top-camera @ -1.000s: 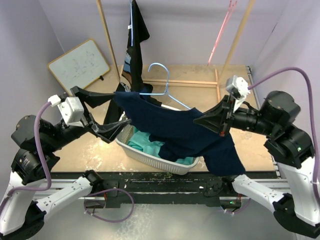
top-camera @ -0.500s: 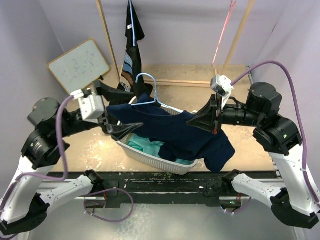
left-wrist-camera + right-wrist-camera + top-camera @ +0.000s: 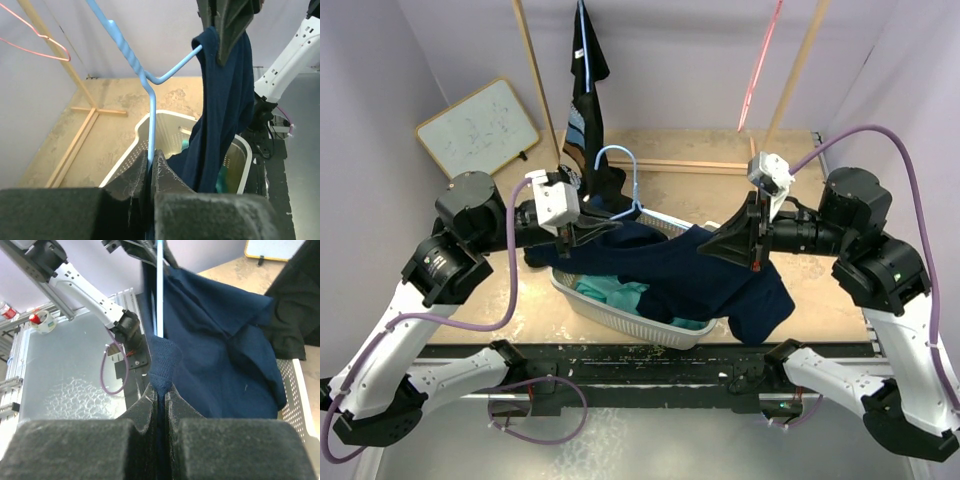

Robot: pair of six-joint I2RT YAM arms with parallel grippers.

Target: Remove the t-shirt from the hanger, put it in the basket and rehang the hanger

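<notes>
Partly hidden: hanger (image 3: pixel 151 120) under t-shirt (image 3: pixel 690 270) | left fingers (image 3: pixel 170 185), right fingers (image 3: pixel 185 415) clamped

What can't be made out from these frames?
- Left wrist view: the hanger hook is cut off by the top edge.
- Top view: the hanger's lower arms are covered by the t-shirt, so I can't tell how much is inside it.
- Top view: the basket contents are mostly under the t-shirt.
- Top view: the whiteboard marks are too small to read.

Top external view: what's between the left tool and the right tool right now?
In the top external view, the dark navy t-shirt stretches between the left tool and the right tool, sagging over the white perforated plastic basket.
</notes>
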